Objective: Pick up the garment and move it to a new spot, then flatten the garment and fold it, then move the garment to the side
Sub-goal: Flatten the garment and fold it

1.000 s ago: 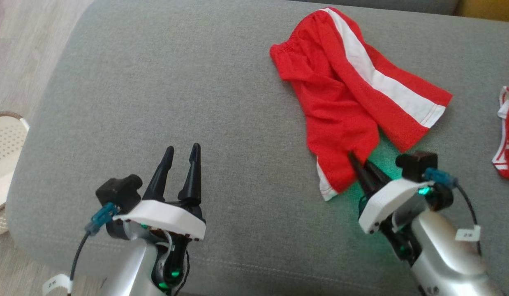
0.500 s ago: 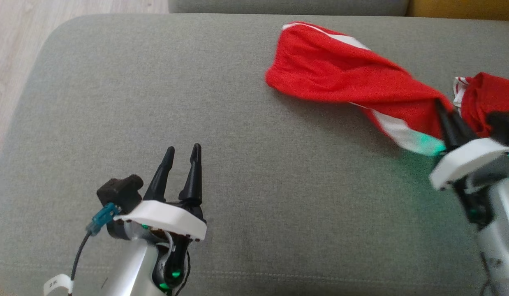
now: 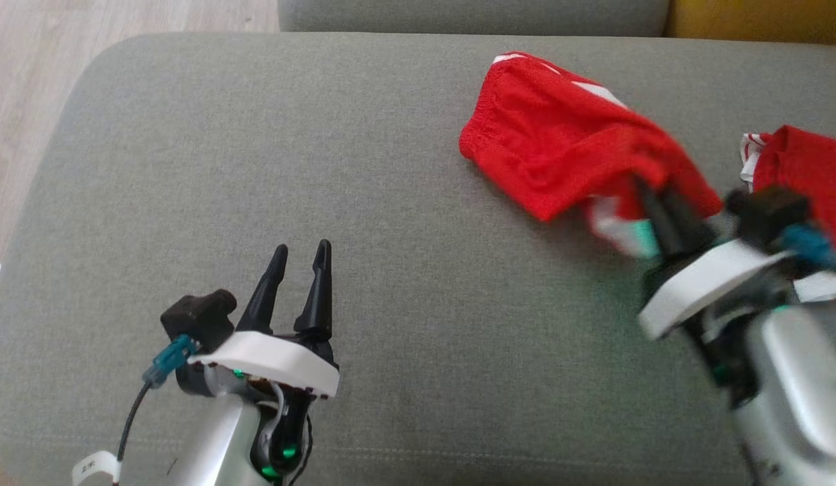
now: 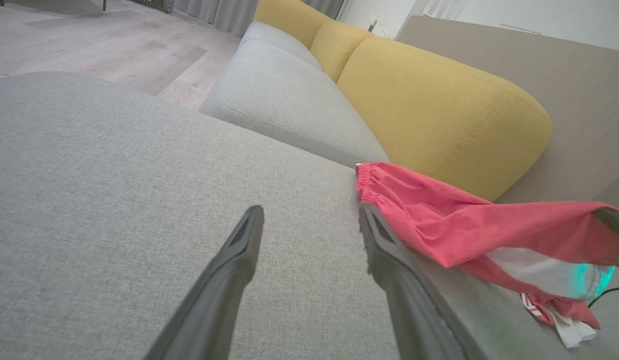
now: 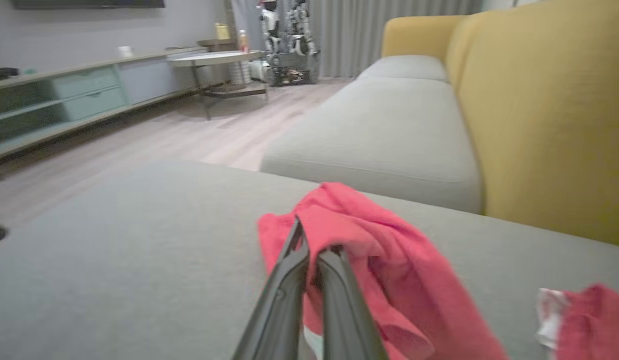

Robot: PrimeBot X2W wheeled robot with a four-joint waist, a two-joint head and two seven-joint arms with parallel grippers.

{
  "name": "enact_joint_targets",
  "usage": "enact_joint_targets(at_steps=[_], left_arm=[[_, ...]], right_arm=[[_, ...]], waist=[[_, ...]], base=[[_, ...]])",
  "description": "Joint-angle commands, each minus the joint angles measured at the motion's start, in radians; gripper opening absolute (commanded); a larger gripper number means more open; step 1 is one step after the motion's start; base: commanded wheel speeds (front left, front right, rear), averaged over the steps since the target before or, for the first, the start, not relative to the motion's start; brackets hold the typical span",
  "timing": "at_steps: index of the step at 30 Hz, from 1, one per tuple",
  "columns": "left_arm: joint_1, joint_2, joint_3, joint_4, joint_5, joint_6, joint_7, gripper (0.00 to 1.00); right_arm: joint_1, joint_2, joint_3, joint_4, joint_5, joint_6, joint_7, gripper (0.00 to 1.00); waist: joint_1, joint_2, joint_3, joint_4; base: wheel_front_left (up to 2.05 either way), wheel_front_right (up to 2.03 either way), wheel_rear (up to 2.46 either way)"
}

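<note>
garment in right hand | red cloth just beside | yellow backrest behind

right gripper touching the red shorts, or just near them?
Touching. Right wrist view: the right gripper is shut on a fold of the red shorts, with cloth bunched at the pinch.

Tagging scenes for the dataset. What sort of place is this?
Most likely a home living room, or a mock-up of one: a grey sofa with yellow back cushions, a low sideboard and a small table on a wood floor, curtains behind. The red shorts lie partly on the sofa.
</note>
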Motion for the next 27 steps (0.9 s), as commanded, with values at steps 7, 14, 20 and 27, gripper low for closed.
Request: enact_joint_targets(at_steps=[7, 14, 20, 27], left_arm=[[-0.013, 0.011, 0.034, -0.022, 0.003, -0.008, -0.012, 1.00], [-0.007, 0.011, 0.027, -0.016, 0.003, -0.008, -0.012, 1.00], [-0.006, 0.011, 0.028, -0.017, 0.000, -0.007, -0.012, 1.00], [-0.001, 0.011, 0.037, -0.019, -0.001, -0.006, -0.012, 1.00]], right_arm=[[0.071, -0.016, 0.363, -0.178, 0.106, -0.001, 0.051, 0.00], [0.084, -0.051, 0.524, -0.134, 0.119, -0.001, 0.061, 1.00], [0.084, -0.054, 0.414, -0.076, 0.123, -0.001, 0.041, 1.00], [0.137, 0.015, 0.076, -0.032, 0.079, -0.001, -0.002, 1.00]], waist=[[0.0000, 0.0000, -0.019, -0.014], [0.0000, 0.0000, -0.033, -0.020], [0.0000, 0.0000, -0.033, -0.025], [0.0000, 0.0000, -0.035, -0.038]], base=[[0.00, 0.00, 0.00], [0.00, 0.00, 0.00], [0.00, 0.00, 0.00], [0.00, 0.00, 0.00]])
